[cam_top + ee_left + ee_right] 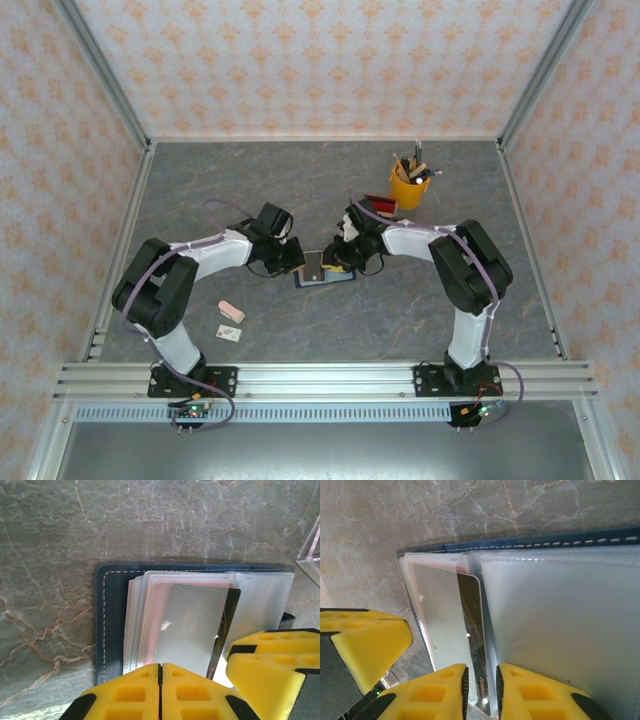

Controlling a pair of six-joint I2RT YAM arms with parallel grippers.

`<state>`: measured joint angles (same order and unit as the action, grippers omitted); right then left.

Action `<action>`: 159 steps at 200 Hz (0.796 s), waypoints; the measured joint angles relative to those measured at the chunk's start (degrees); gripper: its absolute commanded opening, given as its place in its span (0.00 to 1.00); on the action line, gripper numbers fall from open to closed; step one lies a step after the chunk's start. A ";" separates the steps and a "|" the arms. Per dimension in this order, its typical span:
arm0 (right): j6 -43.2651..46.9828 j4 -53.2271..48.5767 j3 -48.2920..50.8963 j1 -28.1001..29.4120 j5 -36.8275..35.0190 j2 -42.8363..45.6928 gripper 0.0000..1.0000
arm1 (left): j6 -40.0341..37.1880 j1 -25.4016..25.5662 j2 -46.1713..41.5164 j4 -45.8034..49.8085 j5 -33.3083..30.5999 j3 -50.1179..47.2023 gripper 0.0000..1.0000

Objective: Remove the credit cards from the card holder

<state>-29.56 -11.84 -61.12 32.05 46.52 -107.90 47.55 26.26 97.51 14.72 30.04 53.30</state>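
The navy card holder [325,272] lies open on the table between both grippers. Its clear sleeves [137,620] fan out over the stitched cover [112,615]. A grey card [187,625] sits in a sleeve, and its dark edge [227,625] pokes out at an angle. My left gripper [160,666] is shut, its tips resting at the near edge of the sleeves. My right gripper [481,669] stands slightly open, with the card's [472,620] dark edge in the narrow gap between its pads. The card's grey part [440,615] lies just left of it.
A yellow pen cup [408,185] and a clear tray with a red part [375,208] stand behind the right gripper; the tray's corner [311,555] is close to the wallet. A pink block [231,312] and a small white card [229,333] lie at the front left.
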 measured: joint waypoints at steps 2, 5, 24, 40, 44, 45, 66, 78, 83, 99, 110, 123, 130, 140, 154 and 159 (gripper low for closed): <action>-0.02 0.07 0.00 0.00 0.02 -0.07 0.23 | 0.00 0.00 0.07 0.00 0.00 0.00 0.07; -0.02 0.15 0.00 0.00 0.02 -0.15 0.23 | 0.02 0.00 0.17 0.00 -0.02 0.00 0.07; -0.31 0.59 0.00 0.00 0.24 -0.72 0.21 | 0.39 0.02 0.87 0.00 -0.07 0.00 0.06; -0.39 0.94 -0.02 0.00 0.48 -0.92 0.20 | 0.63 0.07 1.57 -0.02 -0.22 0.00 0.06; -0.42 0.98 -0.02 0.00 0.55 -0.94 0.20 | 0.63 0.07 1.62 -0.09 -0.22 0.00 0.06; -0.42 1.03 -0.02 0.00 0.57 -0.96 0.20 | 0.66 0.07 1.62 -0.13 -0.22 0.00 0.06; -0.44 1.42 -0.02 0.00 1.07 -1.20 0.19 | 0.96 0.13 1.66 -0.28 -0.28 0.00 0.05; -0.44 1.77 -0.02 0.00 1.33 -1.36 0.19 | 1.16 0.24 1.66 -0.33 -0.39 0.00 0.05; -0.46 1.88 -0.02 0.00 1.49 -1.42 0.19 | 1.33 0.26 1.66 -0.37 -0.44 0.00 0.05; -0.68 2.23 -0.09 0.00 1.62 -1.53 0.18 | 1.73 0.33 1.66 -0.44 -0.46 0.00 0.04; -0.83 2.51 -0.15 0.00 1.77 -1.62 0.17 | 1.97 0.37 1.66 -0.48 -0.48 0.00 0.04; -0.96 2.69 -0.20 0.00 1.92 -1.70 0.15 | 2.08 0.37 1.66 -0.59 -0.48 -0.09 0.04; -1.11 2.73 -0.24 0.00 1.95 -1.79 0.14 | 2.12 0.37 1.66 -0.63 -0.48 -0.11 0.04; -1.18 2.84 -0.24 0.00 1.95 -1.90 0.11 | 2.12 0.37 1.66 -0.63 -0.48 -0.11 0.04; -1.22 2.82 -0.24 -0.02 1.90 -1.92 0.07 | 2.10 0.37 1.66 -0.63 -0.57 -0.11 0.05; -1.25 2.82 -0.26 -0.04 1.88 -1.92 0.06 | 2.10 0.37 1.66 -0.63 -0.68 -0.11 0.05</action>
<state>-30.81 -9.02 -61.39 32.01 48.40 -109.82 49.65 26.63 99.18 14.09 29.36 53.19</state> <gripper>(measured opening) 0.089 0.055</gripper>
